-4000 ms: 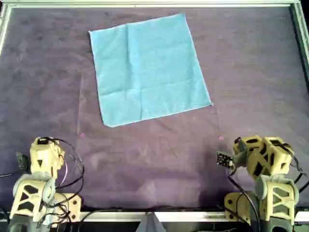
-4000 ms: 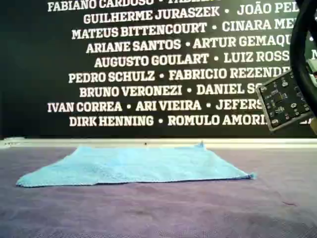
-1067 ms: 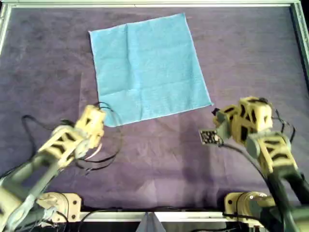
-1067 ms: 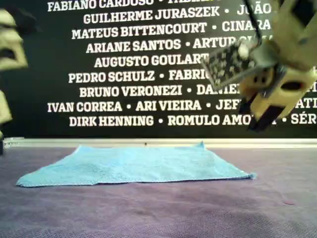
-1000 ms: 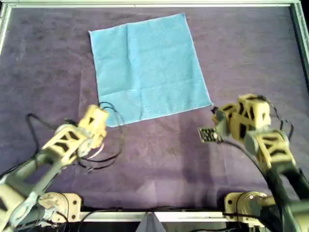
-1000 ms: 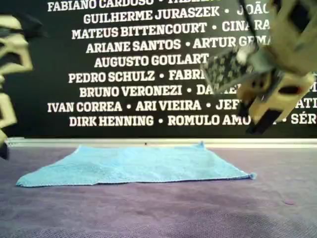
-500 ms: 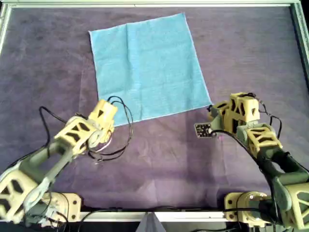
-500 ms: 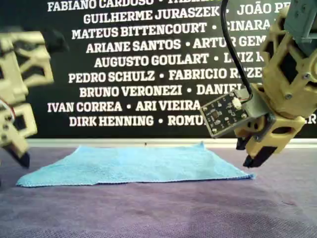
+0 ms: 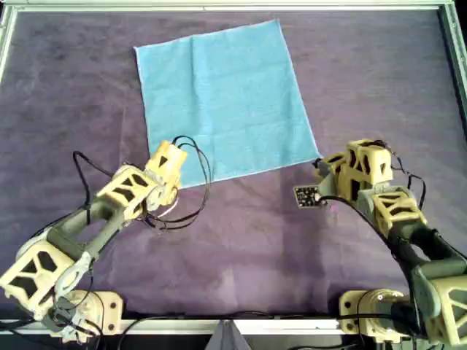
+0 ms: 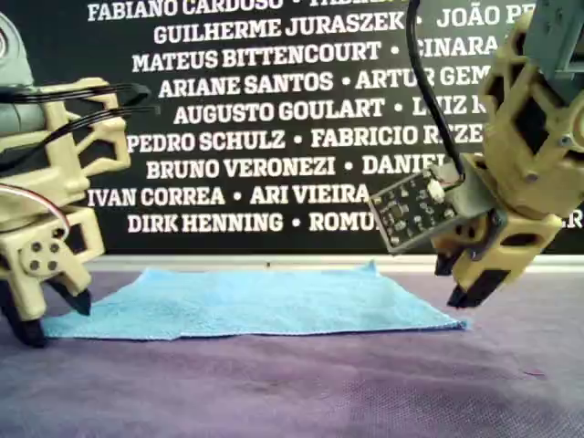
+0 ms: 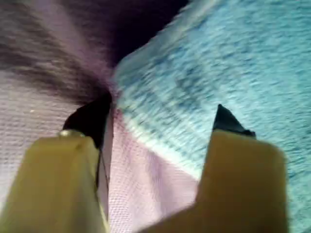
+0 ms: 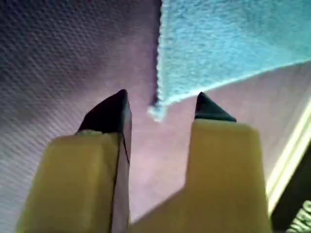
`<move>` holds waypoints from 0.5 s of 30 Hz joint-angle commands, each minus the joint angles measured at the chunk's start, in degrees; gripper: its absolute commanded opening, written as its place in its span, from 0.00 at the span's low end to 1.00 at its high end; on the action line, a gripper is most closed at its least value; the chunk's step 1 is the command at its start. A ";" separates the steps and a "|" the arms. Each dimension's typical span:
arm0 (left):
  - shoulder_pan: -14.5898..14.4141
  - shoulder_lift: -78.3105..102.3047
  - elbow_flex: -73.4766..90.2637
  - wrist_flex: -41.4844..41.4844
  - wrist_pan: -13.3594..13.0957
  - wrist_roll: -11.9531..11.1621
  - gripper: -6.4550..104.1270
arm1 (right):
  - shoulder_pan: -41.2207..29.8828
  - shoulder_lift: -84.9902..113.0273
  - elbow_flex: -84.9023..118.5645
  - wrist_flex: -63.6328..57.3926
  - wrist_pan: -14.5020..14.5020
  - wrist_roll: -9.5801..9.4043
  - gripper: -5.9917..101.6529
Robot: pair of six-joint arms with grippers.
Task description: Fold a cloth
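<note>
The cloth [image 9: 219, 95] is light blue and lies flat and unfolded on the dark purple mat [image 9: 379, 73], toward the overhead view's far side. My left gripper [image 9: 166, 166] is open at the cloth's near corner on the overhead view's left. In the exterior view its fingertips [image 10: 32, 333] reach down to the mat, and the left wrist view shows that corner [image 11: 146, 82] between the jaws. My right gripper [image 9: 325, 166] is open and hovers just above the cloth's near corner on the overhead view's right. That corner [image 12: 156, 111] lies between its fingers and apart from them.
A pale metal frame [image 9: 219, 6] borders the mat. In the exterior view a black banner with white names [image 10: 274, 109] stands behind the far rail. A small circuit board [image 9: 305, 195] juts from the right wrist.
Both arms came forward from the overhead view's near edge to the cloth's near corners. In the last half second the left gripper dropped onto its corner. The right gripper barely moved.
</note>
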 commanded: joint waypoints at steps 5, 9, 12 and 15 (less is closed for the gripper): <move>-0.09 -0.35 -2.72 -2.72 0.09 -0.26 0.73 | -0.18 -7.91 -11.34 -2.64 0.09 -0.35 0.56; -0.09 -0.26 -2.72 -2.81 0.00 -0.26 0.73 | 0.18 -13.89 -16.52 -2.55 0.09 0.18 0.56; 0.00 0.35 -2.81 -2.81 0.00 -0.26 0.73 | 0.44 -16.61 -19.51 -2.37 0.09 0.35 0.56; 0.00 0.26 -3.08 -2.90 0.00 -0.26 0.73 | 0.62 -17.49 -21.53 -2.37 0.09 0.35 0.56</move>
